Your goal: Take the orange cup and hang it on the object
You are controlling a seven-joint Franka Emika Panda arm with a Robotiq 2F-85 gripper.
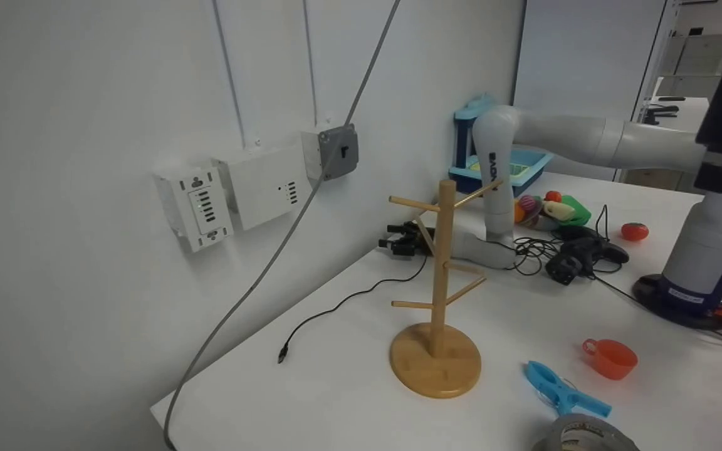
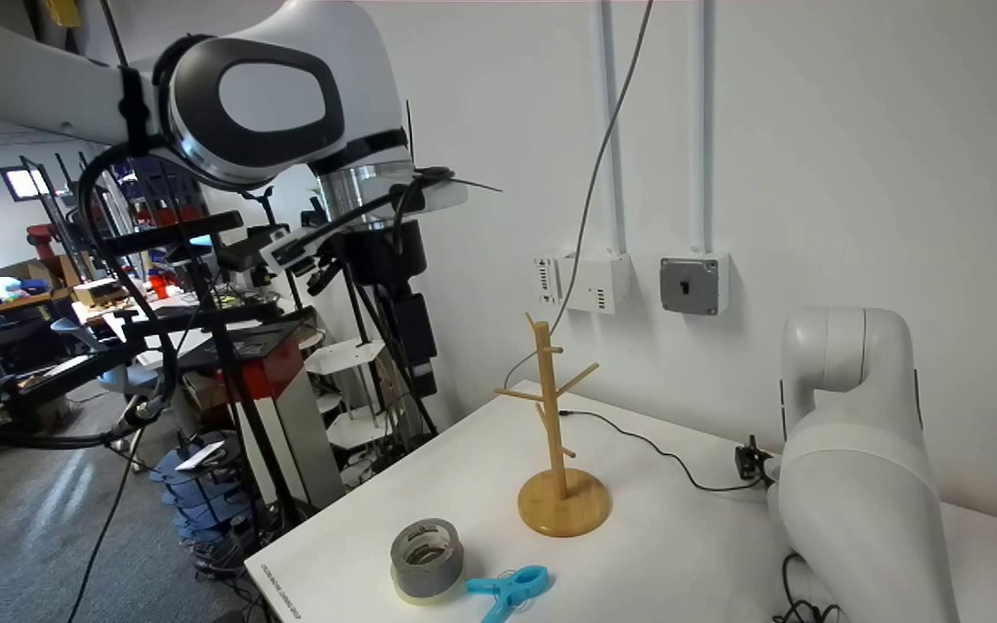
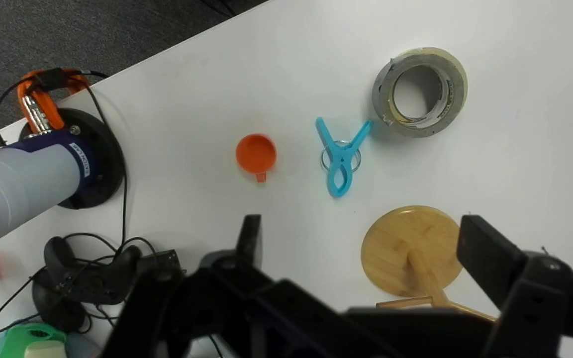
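Note:
The orange cup point(image 1: 613, 360) stands upright on the white table, its small handle to one side. It also shows in the wrist view point(image 3: 256, 151), beyond the left fingertip. The wooden mug tree point(image 1: 441, 269) stands upright with bare pegs; it also shows in an exterior view point(image 2: 555, 424). In the wrist view its round base point(image 3: 391, 238) lies beside the right finger, and the gripper hides part of its upper end. My gripper point(image 3: 361, 238) is open and empty, high above the table. It also shows in an exterior view point(image 2: 419, 363), where the cup is out of view.
A blue clamp point(image 3: 341, 161) lies between the cup and a grey tape roll point(image 3: 418, 130). A white robot arm point(image 1: 605, 141) is mounted on the table. A black controller point(image 1: 580, 254) with cables, a red ball-like item point(image 1: 635, 232) and toy food lie farther back. A thin cable point(image 1: 348, 300) runs behind the tree.

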